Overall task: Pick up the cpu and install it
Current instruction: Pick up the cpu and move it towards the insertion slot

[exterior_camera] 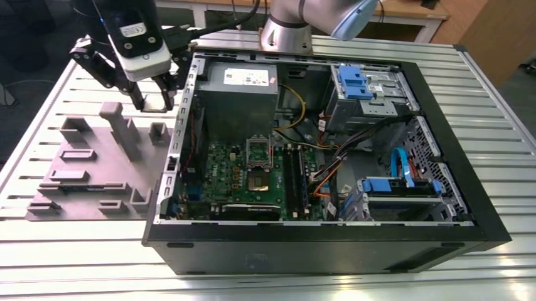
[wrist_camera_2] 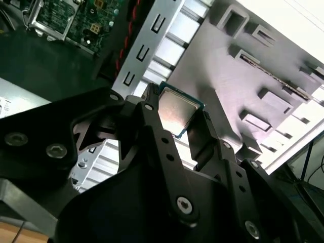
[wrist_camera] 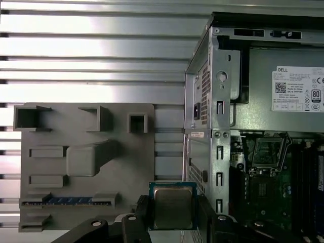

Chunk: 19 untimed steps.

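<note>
The open computer case (exterior_camera: 335,248) holds one green board (exterior_camera: 225,168) with one dark socket (wrist_camera: 267,152). In the exterior view's upper left, just beside the grey fixture tray (exterior_camera: 84,157), the gripper (exterior_camera: 153,100) clamps the one cpu (wrist_camera: 173,206) between two fingers (wrist_camera_2: 156,135).

Open computer case (exterior_camera: 318,248) lying flat on slatted metal table (exterior_camera: 251,285). Inside case: grey power supply (exterior_camera: 238,97), green board (exterior_camera: 238,179), blue drive brackets (exterior_camera: 356,81). Just beside case, on the exterior view's left: grey fixture tray (exterior_camera: 88,172).
</note>
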{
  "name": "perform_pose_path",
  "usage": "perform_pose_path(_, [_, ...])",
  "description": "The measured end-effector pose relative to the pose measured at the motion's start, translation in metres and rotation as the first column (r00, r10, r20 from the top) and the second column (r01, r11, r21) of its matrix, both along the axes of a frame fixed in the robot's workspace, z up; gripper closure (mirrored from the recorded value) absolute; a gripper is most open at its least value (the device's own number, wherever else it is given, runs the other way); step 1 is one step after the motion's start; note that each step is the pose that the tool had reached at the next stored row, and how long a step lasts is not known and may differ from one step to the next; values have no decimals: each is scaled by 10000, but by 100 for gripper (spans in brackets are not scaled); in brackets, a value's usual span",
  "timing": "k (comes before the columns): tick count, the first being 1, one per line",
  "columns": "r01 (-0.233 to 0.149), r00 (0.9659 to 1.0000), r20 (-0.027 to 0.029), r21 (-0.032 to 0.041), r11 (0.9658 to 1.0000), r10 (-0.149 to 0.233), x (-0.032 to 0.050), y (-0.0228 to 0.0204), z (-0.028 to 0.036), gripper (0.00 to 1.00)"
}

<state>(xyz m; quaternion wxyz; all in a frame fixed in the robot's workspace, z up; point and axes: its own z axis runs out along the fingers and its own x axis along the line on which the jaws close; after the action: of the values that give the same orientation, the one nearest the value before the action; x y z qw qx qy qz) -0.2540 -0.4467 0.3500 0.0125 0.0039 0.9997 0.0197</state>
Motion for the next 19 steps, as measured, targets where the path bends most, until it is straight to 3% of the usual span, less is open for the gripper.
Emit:
perform_pose_path(10, [1,10000,0,0,10000,-1,169,0,-2,53])
perform_pose_path(19, [0,10000,0,0,10000,0,437,0,-4,53])
